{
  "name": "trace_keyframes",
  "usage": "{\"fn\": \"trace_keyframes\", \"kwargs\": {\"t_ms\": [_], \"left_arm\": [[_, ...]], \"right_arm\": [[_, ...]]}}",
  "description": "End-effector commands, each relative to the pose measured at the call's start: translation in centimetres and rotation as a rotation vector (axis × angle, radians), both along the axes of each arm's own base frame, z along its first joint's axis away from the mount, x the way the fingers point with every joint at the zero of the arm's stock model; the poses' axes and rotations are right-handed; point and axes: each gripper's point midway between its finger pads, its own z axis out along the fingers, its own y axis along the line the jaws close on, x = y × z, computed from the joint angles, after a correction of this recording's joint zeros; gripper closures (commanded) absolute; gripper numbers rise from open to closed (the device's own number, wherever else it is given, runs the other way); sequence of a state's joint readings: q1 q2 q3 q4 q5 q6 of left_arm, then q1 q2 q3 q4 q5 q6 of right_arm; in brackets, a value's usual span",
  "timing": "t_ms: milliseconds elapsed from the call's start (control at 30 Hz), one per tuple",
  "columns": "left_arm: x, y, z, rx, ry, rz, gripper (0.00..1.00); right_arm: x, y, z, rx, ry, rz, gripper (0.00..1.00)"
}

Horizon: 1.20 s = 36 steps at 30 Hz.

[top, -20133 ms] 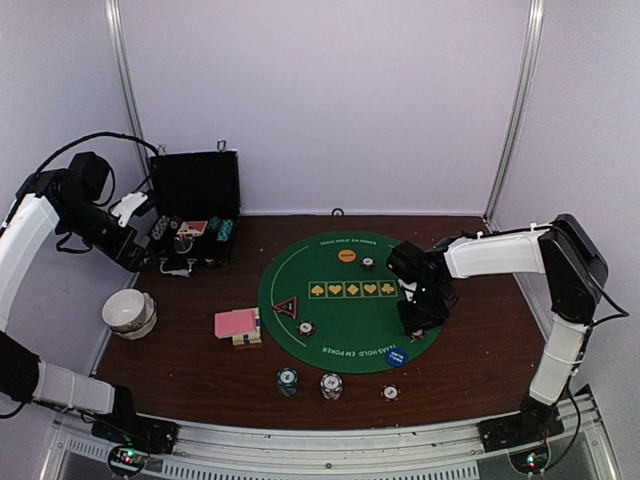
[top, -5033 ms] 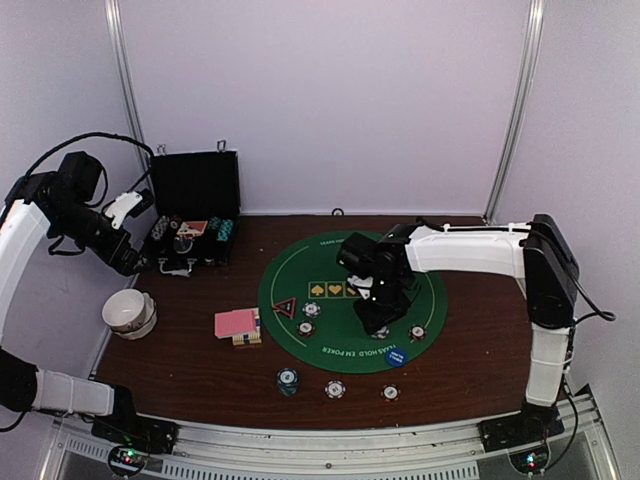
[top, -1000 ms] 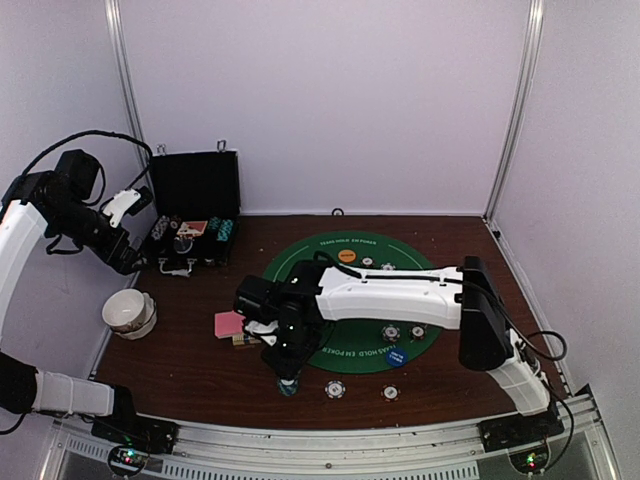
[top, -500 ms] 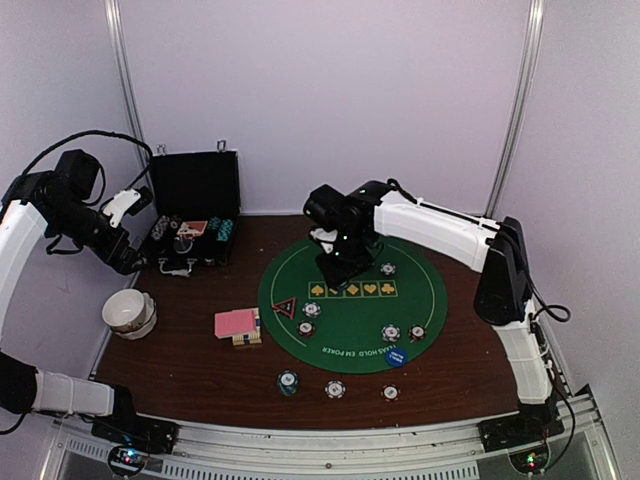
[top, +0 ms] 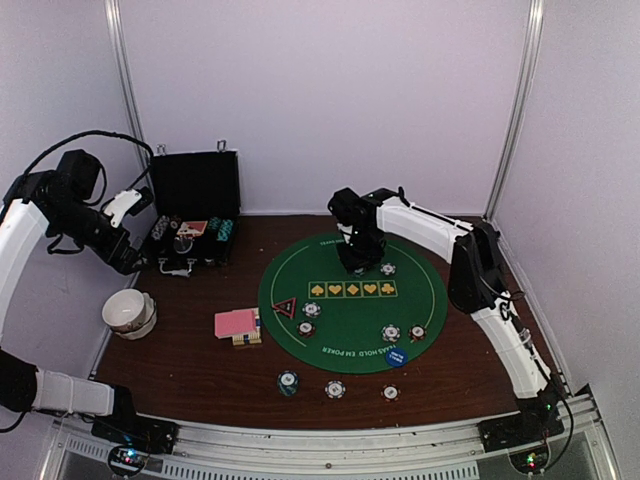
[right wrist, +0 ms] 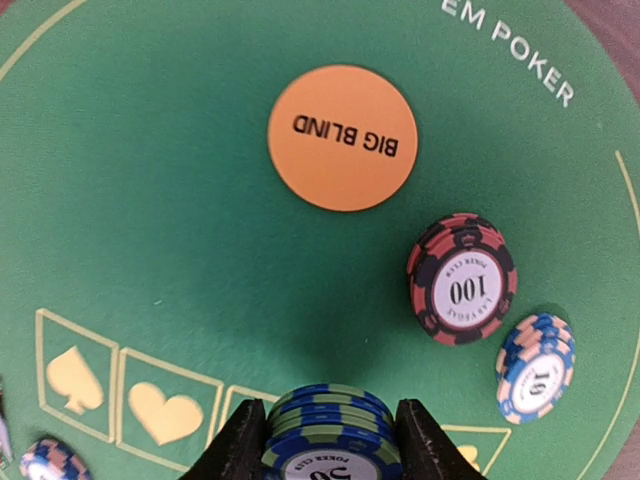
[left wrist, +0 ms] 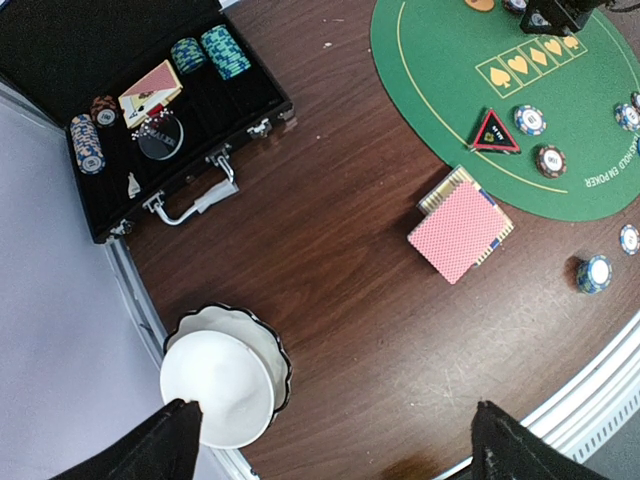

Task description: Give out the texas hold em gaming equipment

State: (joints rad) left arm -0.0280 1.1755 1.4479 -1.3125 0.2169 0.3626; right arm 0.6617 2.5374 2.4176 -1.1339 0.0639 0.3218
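Right wrist view puts a short stack of blue-and-green striped chips [right wrist: 330, 428] between the right fingers [right wrist: 240, 442], which pinch it from both sides at the bottom of the frame. The stack sits above the far half of the green mat [right wrist: 150, 200], over the row of suit boxes; whether it touches the felt I cannot tell. Just ahead lie the orange Big Blind disc [right wrist: 342, 138], a red-black chip pile [right wrist: 462, 279] and, beside that, a pale blue-and-peach pile [right wrist: 535, 366]. So the step in hand looks like supplying the far seat with its share of chips. The next move calls for lowering the stack squarely onto a bare patch of felt near the disc, clear of the two neighbouring piles. Then the fingers should part and lift straight up so the stack does not topple. Farther out, the triangle marker [left wrist: 495, 130] and more chips rest on the mat. The pink-backed cards [left wrist: 460, 230] lie on the bench beside it, and three chip piles [top: 335, 388] sit along the near edge. The left fingers [left wrist: 180, 440] are spread wide and hold nothing, hanging above the white bowl [left wrist: 225, 375] near the black case [left wrist: 150, 110].
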Motion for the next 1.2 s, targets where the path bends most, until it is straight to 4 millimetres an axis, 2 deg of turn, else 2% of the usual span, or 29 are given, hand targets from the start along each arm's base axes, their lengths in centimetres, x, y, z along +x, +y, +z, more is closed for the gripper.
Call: {"fn": "trace_keyframes", "kwargs": {"t_ms": [0,500,600,733,900,1033,1167], "left_arm": [[0.3,-0.1,0.1,0.005,-0.008,-0.015,0.02],[0.1,0.1,-0.3,0.019,-0.004,-0.019,0.02],[0.1,0.2,-0.3,0.025,-0.007,-0.018,0.02],[0.2,0.1,-0.3,0.021,-0.006,-0.020,0.02],[0.1,0.1,-0.2,0.020,-0.010,-0.018,0.02],[0.0,0.1,0.1,0.017,-0.013,-0.019,0.02],[0.0,0.1,0.3,0.020,-0.017,-0.018,0.02]], "right_arm": [[1.7,0.6,0.5,0.040,-0.051,-0.028,0.78],[2.8,1.5,-2.1,0.071,-0.057,-0.046,0.73],[2.9,1.7,-2.3,0.075,-0.054,-0.044,0.66],[3.0,1.7,-2.1,0.075,-0.061,-0.041,0.50],[3.0,2.2,0.0,0.100,-0.091,-0.027,0.37],[2.6,3.1,3.1,0.131,-0.132,0.000,0.36],[0.6,4.2,6.6,0.137,-0.170,0.044,0.37]]}}
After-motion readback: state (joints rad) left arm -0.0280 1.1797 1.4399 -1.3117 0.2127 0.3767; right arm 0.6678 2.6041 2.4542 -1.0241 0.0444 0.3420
